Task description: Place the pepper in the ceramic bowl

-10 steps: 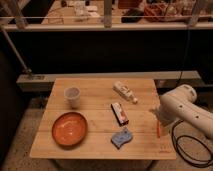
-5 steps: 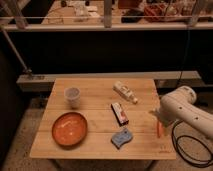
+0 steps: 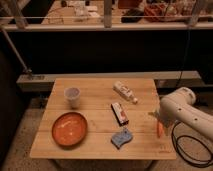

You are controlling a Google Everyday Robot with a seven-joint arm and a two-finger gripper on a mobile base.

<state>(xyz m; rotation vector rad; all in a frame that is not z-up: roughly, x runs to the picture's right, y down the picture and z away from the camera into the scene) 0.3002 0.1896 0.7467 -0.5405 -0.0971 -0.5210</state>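
Pepper (image 3: 160, 130) at R edge of wood table (image 3: 95, 87), long axis near-far, tip dir unclear. Gripper (image 3: 157, 118) just above it, jaws wide open, empty. Room dim.

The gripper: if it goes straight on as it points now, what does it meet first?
Probably the pepper, just below the gripper at the right edge of the table; depth is unclear.

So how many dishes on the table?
2: glossy orange ceramic bowl front-left; white cup behind it. None look hidden. Gripper at right edge of wooden table, by slender orange pepper.
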